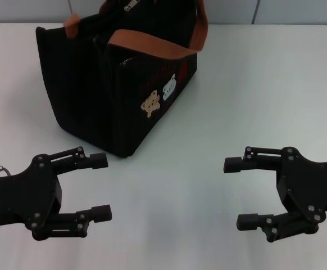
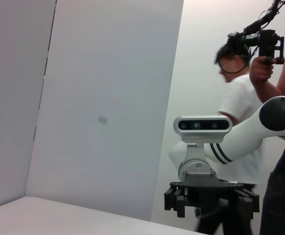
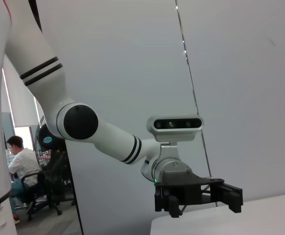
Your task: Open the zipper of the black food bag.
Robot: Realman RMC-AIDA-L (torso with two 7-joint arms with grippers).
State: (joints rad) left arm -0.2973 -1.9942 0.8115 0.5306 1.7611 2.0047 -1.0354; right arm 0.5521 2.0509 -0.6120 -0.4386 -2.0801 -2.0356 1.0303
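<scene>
Table [image 1: 264, 95]: white and wide, carrying the bag on its far left part; my two arms hang over its near edge.
Black food bag [image 1: 90, 95]: boxy black tote standing upright at the far left, its near corner close to my left gripper. Its top is cut off by the head view's edge.
Handles [image 1: 158, 50]: orange-brown straps, one looping across the bag's open side, one only partly in view at the far left corner.
Writing: red lettering above the bear patches [image 1: 160, 95], too small for me to read. One bear is tan, one white.
Zipper [image 1: 131, 5]: just a small silver pull shows at the very top edge; the zipper line itself I cannot make out.
Left gripper [image 1: 100, 187]: near left, over bare table, my fingers spread wide with nothing between them.
Right gripper [image 1: 241, 193]: near right, likewise spread apart and empty.
Surroundings: in the left wrist view a person [image 2: 240, 103] in a white shirt stands behind my right arm, before a plain pale wall.
</scene>
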